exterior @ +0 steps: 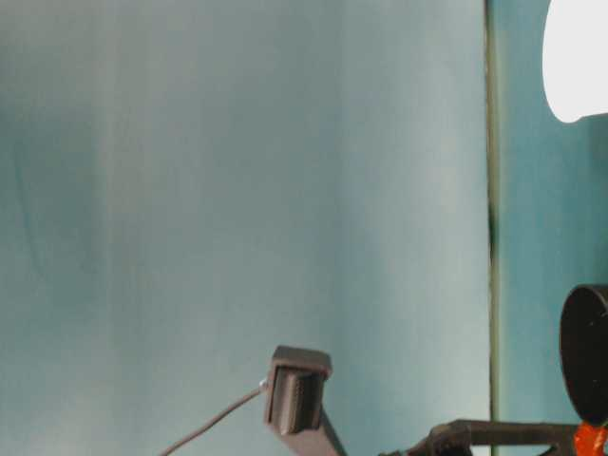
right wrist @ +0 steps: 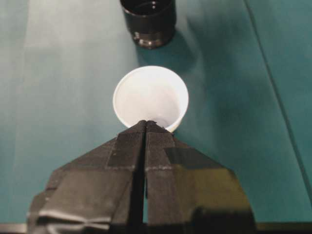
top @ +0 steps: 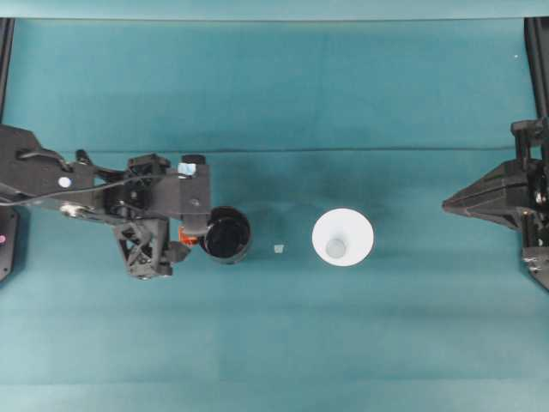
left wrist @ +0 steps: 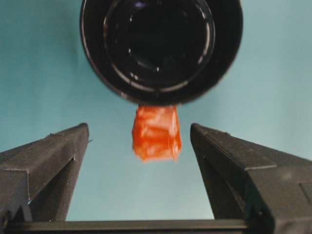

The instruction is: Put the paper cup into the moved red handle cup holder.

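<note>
Jaws spread and gripping nothing, the left gripper (left wrist: 157,146) is straddling the red handle cup holder (top: 227,234)'s orange stub, while the right gripper (right wrist: 145,127), pressed closed and empty, is waiting to open around the paper cup (top: 342,237).

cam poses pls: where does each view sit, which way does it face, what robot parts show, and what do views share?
Overhead: above the table, facing down; both arms, left gripper, right gripper.
Table-level: low, turned on its side; an arm part beside the holder.
Left wrist: behind open fingers flanking the orange-red handle.
Right wrist: behind closed fingers, facing the paper cup.
Shared: all four show the red handle cup holder.
</note>
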`<state>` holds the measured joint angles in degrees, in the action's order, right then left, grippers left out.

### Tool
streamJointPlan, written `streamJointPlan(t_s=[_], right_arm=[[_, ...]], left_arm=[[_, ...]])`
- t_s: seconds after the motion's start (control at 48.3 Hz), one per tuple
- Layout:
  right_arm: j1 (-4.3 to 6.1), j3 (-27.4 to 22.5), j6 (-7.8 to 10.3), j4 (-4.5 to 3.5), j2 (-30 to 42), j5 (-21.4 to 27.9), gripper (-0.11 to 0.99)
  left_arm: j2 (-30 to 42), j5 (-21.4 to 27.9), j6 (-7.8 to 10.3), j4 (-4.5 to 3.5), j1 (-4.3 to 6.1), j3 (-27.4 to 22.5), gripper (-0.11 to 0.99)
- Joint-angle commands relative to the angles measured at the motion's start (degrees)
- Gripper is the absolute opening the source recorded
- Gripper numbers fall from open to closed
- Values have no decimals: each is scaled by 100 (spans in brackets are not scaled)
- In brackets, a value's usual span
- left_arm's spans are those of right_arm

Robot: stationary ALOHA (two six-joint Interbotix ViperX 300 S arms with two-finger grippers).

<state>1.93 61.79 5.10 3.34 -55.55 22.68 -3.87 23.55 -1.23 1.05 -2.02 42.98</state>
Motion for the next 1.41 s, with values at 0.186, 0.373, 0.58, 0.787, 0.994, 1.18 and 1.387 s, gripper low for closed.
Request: streamJointPlan(t_s=[0.186, 0.373, 0.58, 0.787, 0.994, 1.18, 1.387], right_arm=[[9, -123, 53, 18, 26, -18, -11], [9, -123, 53, 9, 26, -18, -11], [26, -114, 53, 9, 35, -18, -11], [70, -114, 44, 9, 26, -18, -11], [70, -114, 44, 18, 26, -18, -11], [70, -114, 53, 18, 26, -18, -11], [62, -114, 53, 18, 18, -18, -11]], left_arm=[[281, -35, 0, 9, -9, -211, 90], [290, -26, 9, 9, -9, -220, 89], [290, 0, 18, 9, -9, -220, 84], [290, 18, 18, 9, 35, -229, 46], [264, 44, 18, 18, 141, -193, 26], [185, 114, 26, 9, 158, -281, 26], [-316, 1336, 53, 9, 167, -782, 26]])
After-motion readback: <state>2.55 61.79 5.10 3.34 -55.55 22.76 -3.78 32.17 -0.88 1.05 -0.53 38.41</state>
